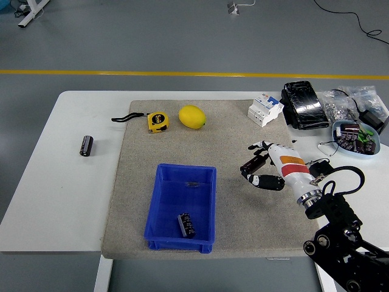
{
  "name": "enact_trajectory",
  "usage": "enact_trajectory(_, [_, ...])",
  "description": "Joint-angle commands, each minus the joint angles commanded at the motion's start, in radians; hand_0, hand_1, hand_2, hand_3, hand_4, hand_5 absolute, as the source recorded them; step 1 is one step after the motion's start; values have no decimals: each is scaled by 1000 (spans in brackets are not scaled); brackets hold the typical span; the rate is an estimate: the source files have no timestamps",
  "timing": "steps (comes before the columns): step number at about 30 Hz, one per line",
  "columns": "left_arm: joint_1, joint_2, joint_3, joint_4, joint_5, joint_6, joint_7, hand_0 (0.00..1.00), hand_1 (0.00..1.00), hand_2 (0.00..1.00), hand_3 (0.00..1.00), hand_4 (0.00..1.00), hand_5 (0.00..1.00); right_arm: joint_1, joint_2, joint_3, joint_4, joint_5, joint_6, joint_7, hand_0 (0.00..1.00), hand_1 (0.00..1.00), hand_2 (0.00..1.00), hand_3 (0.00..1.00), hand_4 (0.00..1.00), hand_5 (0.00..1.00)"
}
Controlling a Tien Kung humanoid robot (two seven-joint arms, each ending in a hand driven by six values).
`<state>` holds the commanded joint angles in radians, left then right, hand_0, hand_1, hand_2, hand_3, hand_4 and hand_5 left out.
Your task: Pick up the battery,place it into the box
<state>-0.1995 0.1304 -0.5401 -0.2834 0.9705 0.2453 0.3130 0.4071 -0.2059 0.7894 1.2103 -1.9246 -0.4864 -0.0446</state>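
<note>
We see a white table [67, 201] with a beige-grey mat [231, 140] over its middle. A bright blue box [182, 210] holds a black battery [186, 224] with pale markings. A second black battery [86, 145] lies on the white tabletop. The tape measure [158, 121] is yellow and black, with a black strap, and the lemon [192, 117] is plain yellow. Our right hand [267, 170] is white with a red and orange band, dark fingers, and a black arm behind. The floor is grey with one yellow line.

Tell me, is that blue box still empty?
No, a dark battery already lies inside the blue box, near its front end.
</note>
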Motion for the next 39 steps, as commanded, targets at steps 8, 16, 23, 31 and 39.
enact_trajectory(8, [0,1,-3,1,6,-1,0,612,578,634,616,620,665,25,-19,-118,194,-26,45,-20,391,460,586,696,823,154])
enact_trajectory(16, [3,1,-5,2,6,0,-1,612,575,631,618,622,669,78,-8,-237,187,-45,144,-27,452,582,700,781,926,216])
enact_trajectory(23, [3,3,-4,2,4,-1,-1,612,575,630,618,623,669,103,3,-274,166,-36,191,-35,489,613,730,797,934,226])
enact_trajectory(31, [8,5,-7,3,9,-3,0,612,575,630,618,623,668,97,2,-269,160,-26,211,-16,529,636,779,846,931,221])
enact_trajectory(39, [12,4,-14,2,17,-4,3,612,576,628,618,622,667,89,0,-249,166,-27,198,-13,527,633,781,842,943,240])
